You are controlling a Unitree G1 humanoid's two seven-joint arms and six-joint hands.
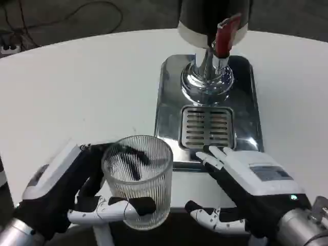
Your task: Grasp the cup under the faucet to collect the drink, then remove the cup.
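Both hands are held above the near edge of the table. The left hand (66,192) is wrapped around the cup (137,179), fingers seen through the glass behind it and the thumb laid across its near lower wall, so it grips the cup at mid-height. The right hand (246,187) hovers near right with fingers apart, holding nothing, its fingertips (212,154) well above the table and the steel base, touching neither.

That cup is a clear ribbed tumbler, upright, near left of the dispenser, well short of the faucet (223,38). It looks empty. Judging by its look, it is stiff and fairly light now, heavier once filled; if it is glass it would break if dropped or knocked on steel. The ribs should give the fingers some bite, though a wet wall would be slippery. A hold around the middle, as now, seems best: clear of the rim, low enough to keep it level.

Farther out, the steel base (169,92) carries a slotted drip grate (207,127), and behind it the chrome column (207,79) rises to the dark tank with its red tap handle. The spot under the spout lies far and right of the cup. The base's raised edge may catch the cup's bottom, and the right hand lies beside the path.
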